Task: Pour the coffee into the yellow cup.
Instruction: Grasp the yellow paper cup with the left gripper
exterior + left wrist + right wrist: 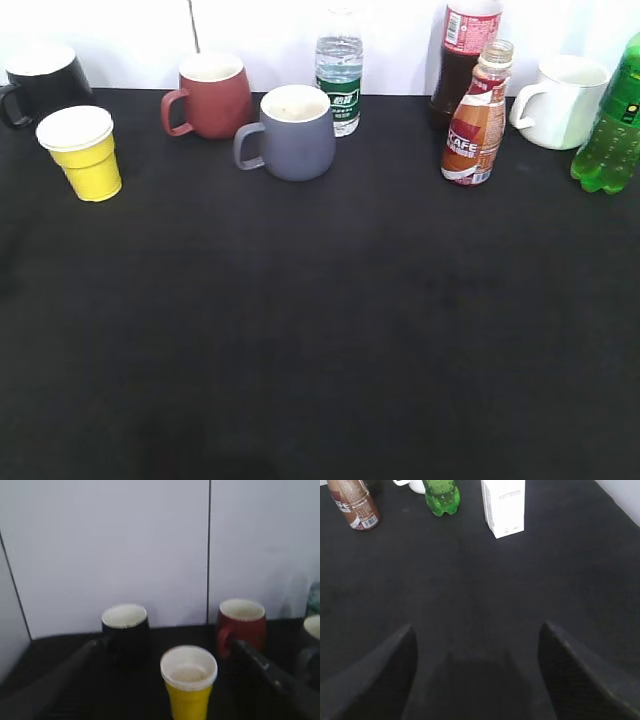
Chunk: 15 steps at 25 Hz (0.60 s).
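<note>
The coffee bottle (pixel 477 120), clear with brown liquid, an orange-red-and-white label and no cap, stands upright at the back right of the black table; it also shows at the top left of the right wrist view (pixel 354 503). The yellow cup (pixel 84 153), white-rimmed and empty, stands at the back left. In the left wrist view the yellow cup (pixel 189 687) sits between my open left gripper's (pixel 167 647) fingers, untouched. My right gripper (pixel 476 630) is open and empty over bare table, well short of the bottle. Neither gripper shows in the exterior view.
At the back stand a black mug (pixel 40 82), a red mug (pixel 210 94), a grey mug (pixel 293 132), a water bottle (pixel 339 70), a dark cola bottle (pixel 462 60), a white mug (pixel 559 100) and a green soda bottle (pixel 612 125). A white carton (pixel 503 507) stands beside the green bottle.
</note>
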Motion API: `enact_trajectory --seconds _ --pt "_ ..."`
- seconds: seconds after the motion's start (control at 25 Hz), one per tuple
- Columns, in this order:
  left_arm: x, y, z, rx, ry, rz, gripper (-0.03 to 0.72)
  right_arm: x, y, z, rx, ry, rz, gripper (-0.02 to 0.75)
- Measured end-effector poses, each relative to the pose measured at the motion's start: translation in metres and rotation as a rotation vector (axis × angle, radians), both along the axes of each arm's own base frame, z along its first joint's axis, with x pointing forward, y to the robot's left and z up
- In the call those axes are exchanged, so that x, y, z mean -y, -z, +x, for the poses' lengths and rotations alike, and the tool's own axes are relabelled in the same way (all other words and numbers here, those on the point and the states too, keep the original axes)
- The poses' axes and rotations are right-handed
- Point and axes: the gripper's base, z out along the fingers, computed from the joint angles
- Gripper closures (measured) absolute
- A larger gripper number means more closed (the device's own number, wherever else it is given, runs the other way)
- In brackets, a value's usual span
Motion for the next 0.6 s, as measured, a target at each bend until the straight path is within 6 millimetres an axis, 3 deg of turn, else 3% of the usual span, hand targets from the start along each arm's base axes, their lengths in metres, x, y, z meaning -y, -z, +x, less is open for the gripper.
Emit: enact_trajectory --seconds 0.04,0.2,0.4,0.6 --pt "0.005 0.018 0.011 -0.044 0.027 -0.001 0.101 0.000 0.000 0.000 0.000 0.000 0.000 0.150" --pt "0.033 0.057 0.042 -0.114 0.147 -0.006 0.103 0.000 0.000 0.000 0.000 0.000 0.000 0.150" --pt "0.033 0.103 0.066 -0.264 0.066 -0.062 0.078 0.000 0.000 0.000 0.000 0.000 0.000 0.150" --pt "0.042 0.123 0.107 -0.317 0.059 -0.057 0.017 0.000 0.000 0.000 0.000 0.000 0.000 0.150"
